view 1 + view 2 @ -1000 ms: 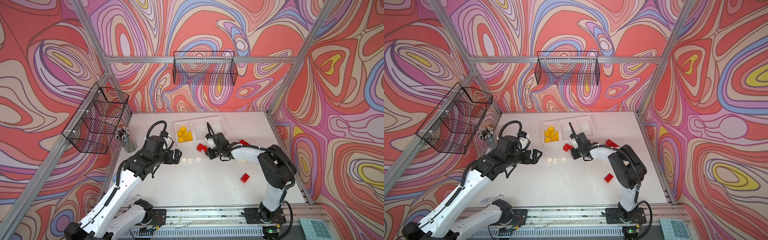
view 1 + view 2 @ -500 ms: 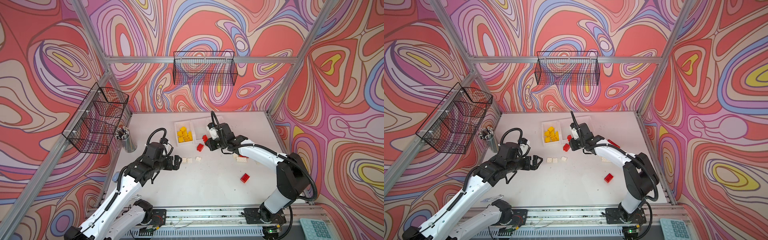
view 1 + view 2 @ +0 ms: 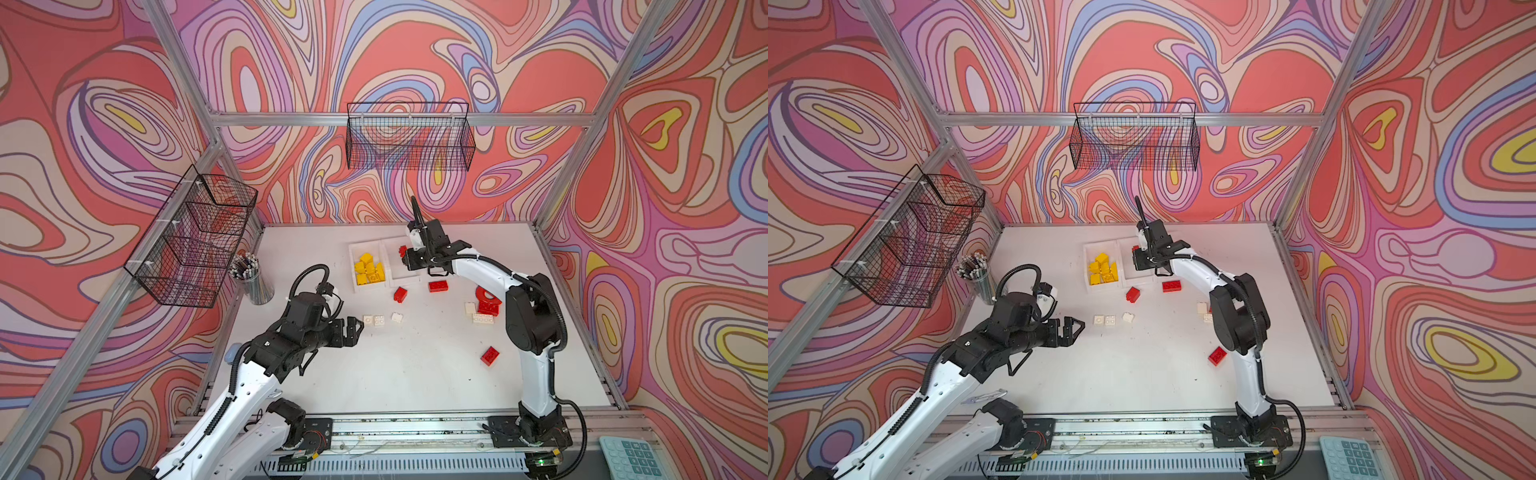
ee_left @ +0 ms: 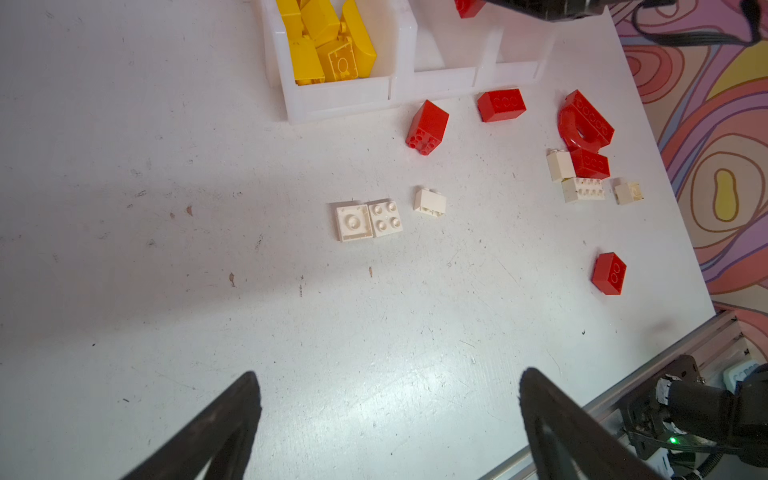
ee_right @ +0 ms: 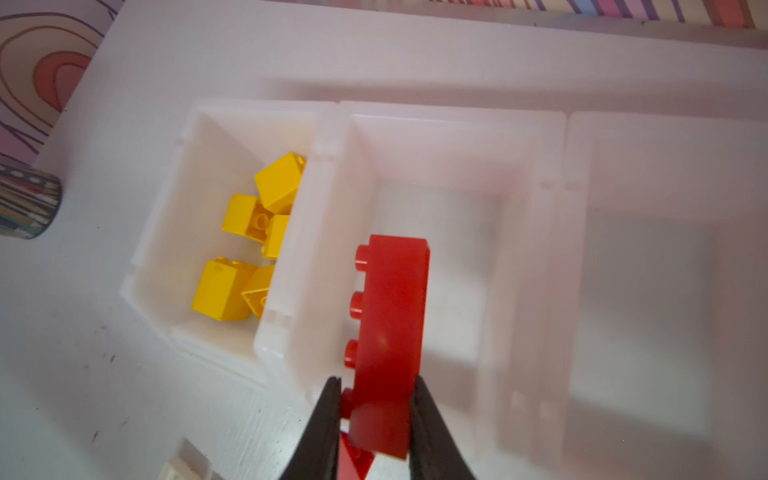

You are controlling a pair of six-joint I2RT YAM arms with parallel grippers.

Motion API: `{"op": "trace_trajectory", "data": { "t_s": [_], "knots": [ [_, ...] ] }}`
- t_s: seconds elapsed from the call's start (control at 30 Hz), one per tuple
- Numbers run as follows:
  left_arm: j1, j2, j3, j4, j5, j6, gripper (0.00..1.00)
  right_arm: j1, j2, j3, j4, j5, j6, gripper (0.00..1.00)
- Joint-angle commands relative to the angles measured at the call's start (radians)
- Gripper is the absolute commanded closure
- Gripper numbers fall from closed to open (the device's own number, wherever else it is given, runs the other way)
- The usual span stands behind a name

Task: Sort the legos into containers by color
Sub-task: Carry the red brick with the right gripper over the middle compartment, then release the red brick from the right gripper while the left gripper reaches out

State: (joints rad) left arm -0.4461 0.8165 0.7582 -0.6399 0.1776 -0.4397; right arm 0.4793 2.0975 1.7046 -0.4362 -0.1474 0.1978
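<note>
In a top view the right gripper (image 3: pixel 403 255) hangs over the middle bin of the containers (image 3: pixel 351 266), and the left gripper (image 3: pixel 358 326) sits well in front of the row. The left wrist view shows its fingers (image 4: pixel 245 399) spread wide with nothing between them. White bricks (image 4: pixel 369 220) and red bricks (image 4: pixel 428 124) lie loose before the containers. In the right wrist view the black fingers (image 5: pixel 328 407) clamp a long red brick (image 5: pixel 390 316) above the middle bin, next to the bin holding the yellow legos (image 5: pixel 249 245).
</note>
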Motion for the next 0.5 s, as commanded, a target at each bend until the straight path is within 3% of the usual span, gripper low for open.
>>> {"op": "trace_trajectory", "data": {
  "t_s": [0.0, 0.07, 0.17, 0.2, 0.3, 0.47],
  "knots": [
    [-0.007, 0.004, -0.010, -0.024, -0.017, -0.007, 0.04, -0.010, 0.022, 0.060, -0.025, -0.017, 0.008, 0.81],
    [-0.009, 0.014, -0.008, -0.023, -0.015, -0.006, 0.04, -0.013, 0.035, 0.074, -0.027, -0.024, 0.011, 0.76],
    [-0.033, 0.029, 0.006, -0.026, -0.058, 0.001, 0.07, -0.015, 0.043, 0.087, -0.034, -0.029, 0.011, 0.50],
    [-0.047, 0.038, 0.017, -0.033, -0.080, 0.005, 0.07, -0.017, 0.039, 0.087, -0.033, -0.032, 0.012, 0.46],
    [-0.098, 0.082, 0.054, -0.038, -0.138, 0.014, 0.07, -0.020, -0.002, 0.061, -0.017, -0.028, 0.014, 0.38],
    [-0.154, 0.200, 0.123, 0.001, -0.200, 0.053, 0.11, -0.033, -0.152, -0.059, 0.016, 0.001, 0.051, 0.35]
  ]
}}
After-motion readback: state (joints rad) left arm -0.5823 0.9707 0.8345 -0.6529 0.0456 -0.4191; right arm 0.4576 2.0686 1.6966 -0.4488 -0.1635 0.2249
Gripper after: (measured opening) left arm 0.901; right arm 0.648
